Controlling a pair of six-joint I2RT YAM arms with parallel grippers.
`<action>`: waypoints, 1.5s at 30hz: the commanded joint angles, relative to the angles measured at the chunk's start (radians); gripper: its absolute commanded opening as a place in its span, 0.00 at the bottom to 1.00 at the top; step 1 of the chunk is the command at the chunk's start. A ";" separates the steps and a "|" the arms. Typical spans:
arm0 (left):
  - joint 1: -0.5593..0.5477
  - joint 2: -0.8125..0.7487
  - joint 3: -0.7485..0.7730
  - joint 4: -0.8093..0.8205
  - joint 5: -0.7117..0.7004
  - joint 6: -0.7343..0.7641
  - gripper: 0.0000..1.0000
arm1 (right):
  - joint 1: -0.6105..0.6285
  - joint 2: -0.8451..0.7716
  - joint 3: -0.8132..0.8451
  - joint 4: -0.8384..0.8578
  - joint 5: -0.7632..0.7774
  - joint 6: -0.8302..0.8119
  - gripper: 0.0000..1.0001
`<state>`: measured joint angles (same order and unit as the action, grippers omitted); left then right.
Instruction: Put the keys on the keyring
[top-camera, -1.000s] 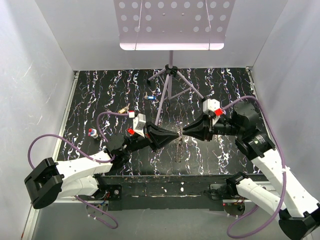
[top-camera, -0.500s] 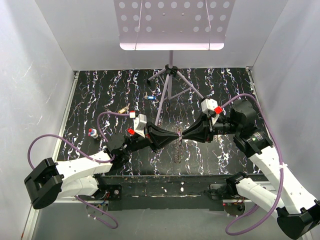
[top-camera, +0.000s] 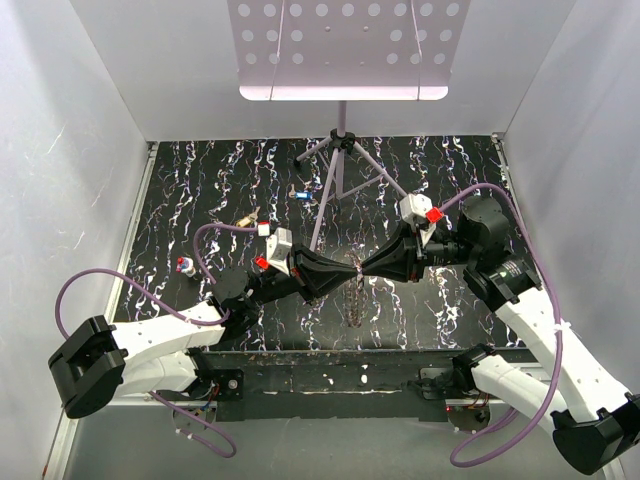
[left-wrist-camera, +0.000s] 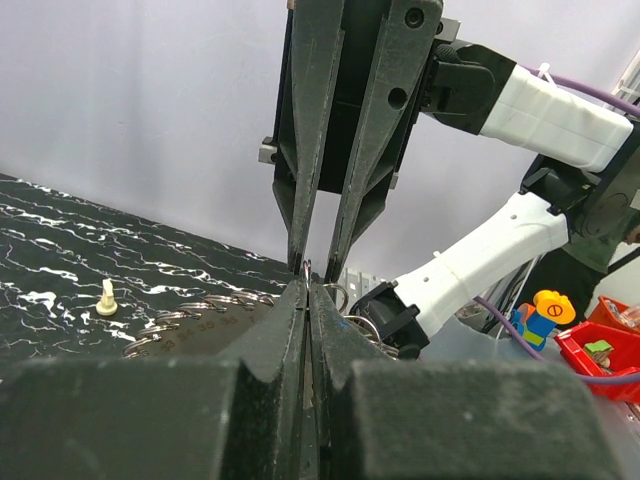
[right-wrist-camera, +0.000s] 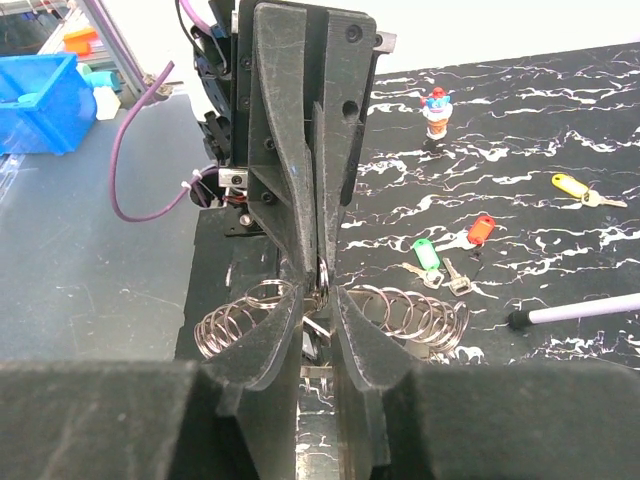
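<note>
The keyring is a chain of small silver rings; it hangs down between the two gripper tips (top-camera: 354, 300) in the air above the table (right-wrist-camera: 420, 312). My left gripper (top-camera: 352, 272) is shut on one ring of it, seen edge-on (right-wrist-camera: 322, 276). Tip to tip with it, my right gripper (right-wrist-camera: 318, 292) has its jaws a narrow gap apart on either side of that ring. Keys lie on the black table beyond: a green-tagged key (right-wrist-camera: 428, 255), an orange-tagged key (right-wrist-camera: 481, 229) and a yellow-tagged key (right-wrist-camera: 572, 183). A blue-tagged key (top-camera: 303, 194) lies farther back.
A tripod music stand (top-camera: 338, 170) rises at the back centre, with one leg (right-wrist-camera: 580, 308) reaching toward the grippers. A small figurine (top-camera: 185, 265) stands at the left. A cream peg (left-wrist-camera: 106, 297) lies on the table. White walls enclose the table on three sides.
My right gripper has moved left from a short gap away until its tip meets the left gripper's tip, and has turned slightly. The left arm has stayed still.
</note>
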<state>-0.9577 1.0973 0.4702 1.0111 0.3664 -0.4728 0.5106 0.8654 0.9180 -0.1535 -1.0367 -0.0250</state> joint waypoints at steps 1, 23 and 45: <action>0.005 -0.024 0.021 0.060 0.002 -0.006 0.00 | 0.002 0.006 0.021 0.034 -0.029 0.013 0.24; 0.005 -0.024 0.018 0.075 0.000 -0.013 0.00 | 0.025 0.032 0.018 0.071 -0.028 0.069 0.18; 0.083 -0.352 0.137 -0.730 0.011 0.172 0.98 | 0.026 0.061 0.245 -0.682 0.102 -0.729 0.01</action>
<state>-0.9062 0.8433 0.5159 0.6159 0.3740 -0.4019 0.5369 0.9207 1.0611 -0.5346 -1.0119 -0.3733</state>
